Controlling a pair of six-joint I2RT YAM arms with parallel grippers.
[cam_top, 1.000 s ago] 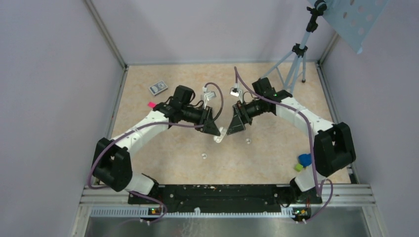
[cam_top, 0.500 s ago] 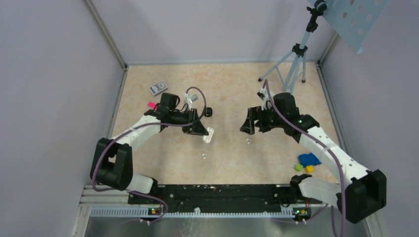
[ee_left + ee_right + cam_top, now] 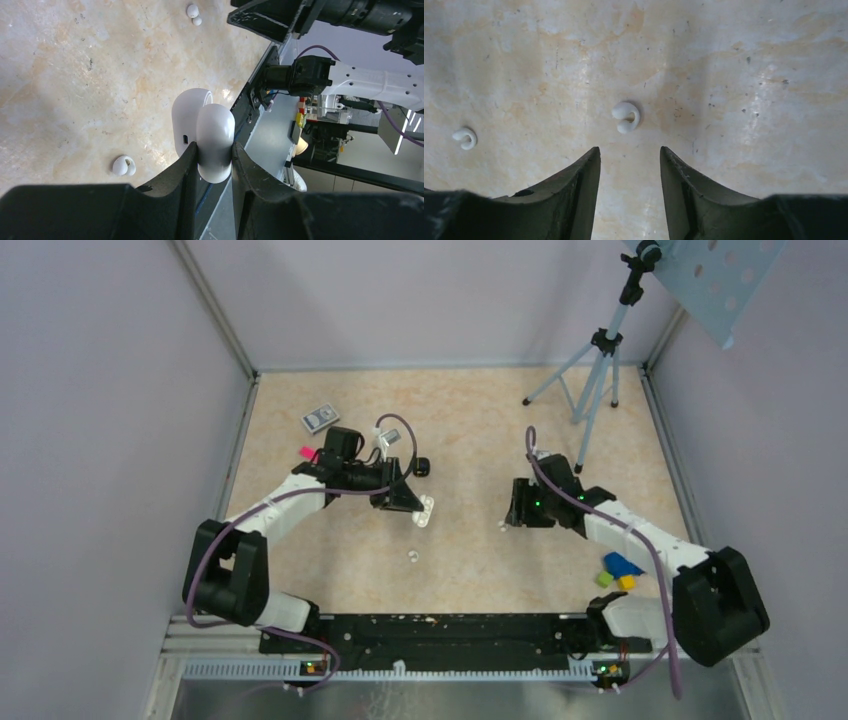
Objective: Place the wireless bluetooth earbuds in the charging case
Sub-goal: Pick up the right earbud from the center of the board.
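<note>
Pinching a glossy, rounded charging case [image 3: 216,127] is the left claw [image 3: 214,150].

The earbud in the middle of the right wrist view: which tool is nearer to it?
Right. The right tool is just beside the earbud, jaws apart, not touching it. The left tool is farther away, shut on the charging case.

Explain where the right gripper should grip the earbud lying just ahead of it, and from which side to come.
Probably from above, closing across the outer sides of the earbud. It lies flat on the table as a hook, too low for a side approach; its rounded back and thicker end offer opposite faces. The right gripper, jaws apart, is lined up with it.
</note>
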